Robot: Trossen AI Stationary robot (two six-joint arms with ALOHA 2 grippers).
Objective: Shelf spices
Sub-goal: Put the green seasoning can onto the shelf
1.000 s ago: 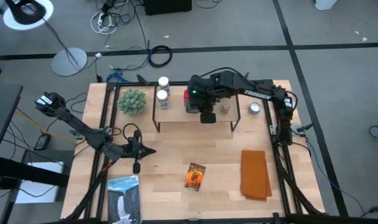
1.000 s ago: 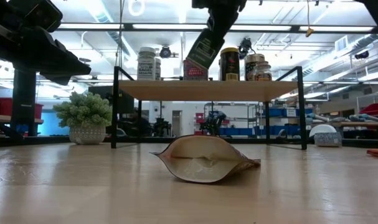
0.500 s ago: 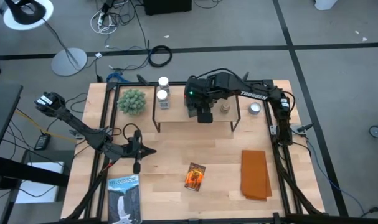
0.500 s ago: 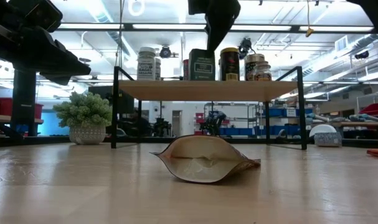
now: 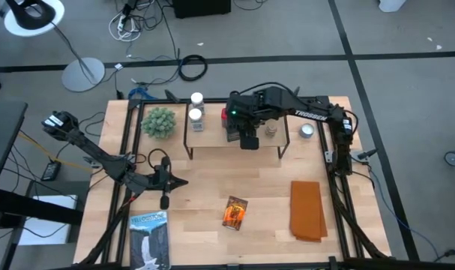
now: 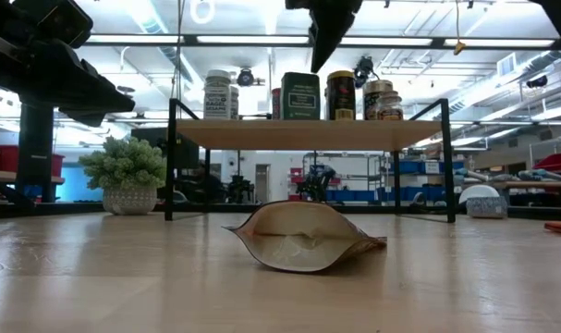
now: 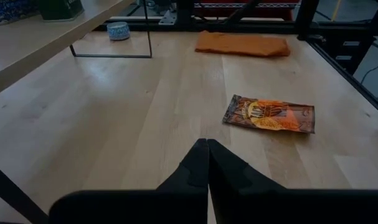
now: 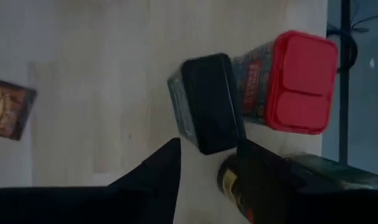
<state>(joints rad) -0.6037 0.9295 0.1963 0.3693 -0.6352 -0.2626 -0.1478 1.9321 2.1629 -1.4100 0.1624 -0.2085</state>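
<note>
While "TROSSEN" marks the arm [image 5: 306,114], right fingers [image 8: 157,171] stand spread above the dark box [image 8: 207,102].

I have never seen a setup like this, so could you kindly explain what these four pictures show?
Two robot arms work at a table. One camera looks down from above, one sits at table height, and one rides on each wrist. The right gripper hangs open above a dark box standing on the shelf among jars and a red box; it holds nothing. The left gripper waits shut, low over the table. A packet, a cloth, a blue package and a plant lie around.
</note>
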